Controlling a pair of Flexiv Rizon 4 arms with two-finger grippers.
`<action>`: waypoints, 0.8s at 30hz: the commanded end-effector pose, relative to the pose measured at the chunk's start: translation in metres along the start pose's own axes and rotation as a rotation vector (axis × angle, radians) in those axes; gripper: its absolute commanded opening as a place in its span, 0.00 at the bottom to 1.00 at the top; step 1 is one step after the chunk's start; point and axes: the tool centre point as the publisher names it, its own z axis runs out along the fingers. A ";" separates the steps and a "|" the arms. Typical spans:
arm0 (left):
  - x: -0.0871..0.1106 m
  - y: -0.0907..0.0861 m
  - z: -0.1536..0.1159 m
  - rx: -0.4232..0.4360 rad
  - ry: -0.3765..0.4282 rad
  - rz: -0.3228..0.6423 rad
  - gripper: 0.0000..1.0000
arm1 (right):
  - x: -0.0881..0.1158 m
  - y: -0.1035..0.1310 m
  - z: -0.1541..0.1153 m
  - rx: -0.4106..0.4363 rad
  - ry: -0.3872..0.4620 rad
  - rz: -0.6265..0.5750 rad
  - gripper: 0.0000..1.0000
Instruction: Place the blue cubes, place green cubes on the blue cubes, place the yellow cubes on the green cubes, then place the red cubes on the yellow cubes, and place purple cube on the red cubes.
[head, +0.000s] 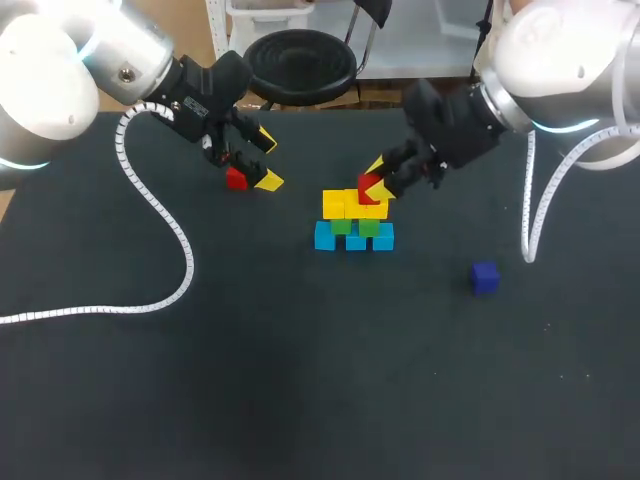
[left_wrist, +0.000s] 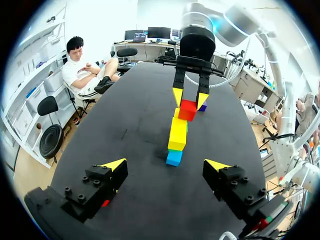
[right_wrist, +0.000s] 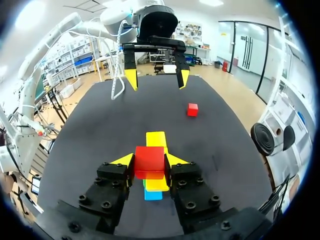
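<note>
"Two red cubes are showing on my screen. Which one are you working?" the spotter is asking.

"I am working the red cube (right_wrist: 150, 159) in the right gripper (right_wrist: 150, 161). Its fingers are clamping the cube from both sides. I am holding it right over the end of the yellow cubes (head: 345, 205) nearest that arm, because red is going on yellow. I cannot tell whether it is touching them yet."

"What is sitting under the yellow?"

"The green cubes (head: 355, 226) are sitting on the blue cubes (head: 352, 240), so the lower layers are looking finished to me. They are all standing near the middle of the black table (head: 200, 380)."

"What is the left arm doing?"

"The left gripper (head: 264, 161) is hanging with its fingers spread wide, gripping nothing. It is just over the second red cube (head: 236, 179), which is lying on the table well apart from the blue cubes. I am guessing it is parked there to take that cube next. Two arms crowding the same spot is risking a knock."

"And the purple cube?"

"The purple cube (head: 485, 277) is waiting alone on the table on my right side, away from the others, since it is going on last. It is reading dark blue on the head camera."
</note>
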 end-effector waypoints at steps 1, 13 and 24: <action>0.000 0.000 0.000 -0.001 -0.001 0.001 1.00 | 0.000 -0.003 0.001 -0.005 0.002 0.002 0.00; 0.000 0.000 0.000 -0.001 -0.001 0.001 1.00 | 0.001 -0.003 0.001 -0.002 0.008 0.010 0.00; 0.000 0.000 0.000 -0.001 -0.001 0.001 1.00 | -0.001 -0.006 0.003 -0.005 0.011 0.008 0.00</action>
